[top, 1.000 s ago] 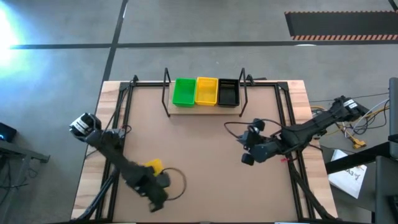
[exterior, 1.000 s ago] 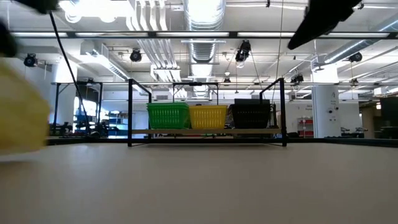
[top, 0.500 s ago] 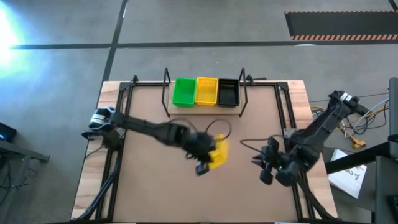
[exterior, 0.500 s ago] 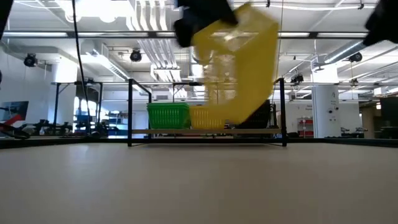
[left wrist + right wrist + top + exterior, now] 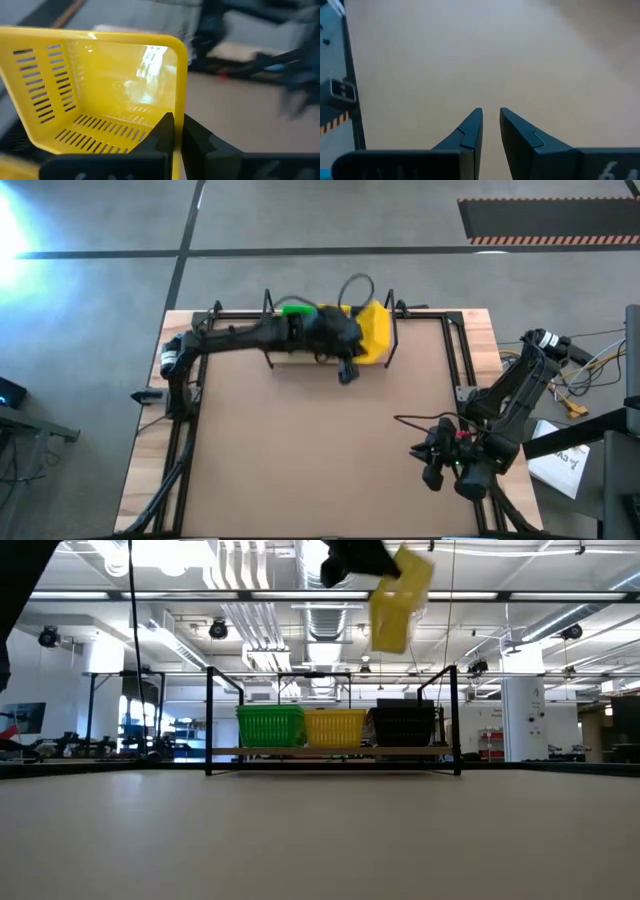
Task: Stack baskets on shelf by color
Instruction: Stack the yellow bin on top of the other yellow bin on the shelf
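Note:
My left gripper (image 5: 176,122) is shut on a yellow basket (image 5: 374,330) and holds it above the right end of the shelf (image 5: 330,751), at the table's far edge. In the low view this basket (image 5: 400,598) hangs high over the shelf. On the shelf board, a green basket (image 5: 270,726), a yellow basket (image 5: 333,727) and a black basket (image 5: 403,725) stand side by side. From above, my left arm hides most of them; only parts of them show. My right gripper (image 5: 432,466) hovers over the table's near right part, its fingers a narrow gap apart (image 5: 490,114). My left gripper pinches one side wall of the yellow basket at its rim (image 5: 180,95). One finger (image 5: 162,134) is inside the basket and the other (image 5: 199,139) outside. The basket is lifted clear and tilted, well above the baskets on the shelf.
Black wire uprights (image 5: 209,720) (image 5: 456,720) stand at both ends of the shelf. A black frame (image 5: 190,410) runs along the table's sides. Cables (image 5: 575,395) lie beyond the right edge. The brown tabletop (image 5: 320,450) in front of the shelf is bare.
My left gripper has carried the yellow basket from the table's near left part, up and across toward the far edge, to above the shelf's right end. My right arm has drawn back toward the table's near right corner.

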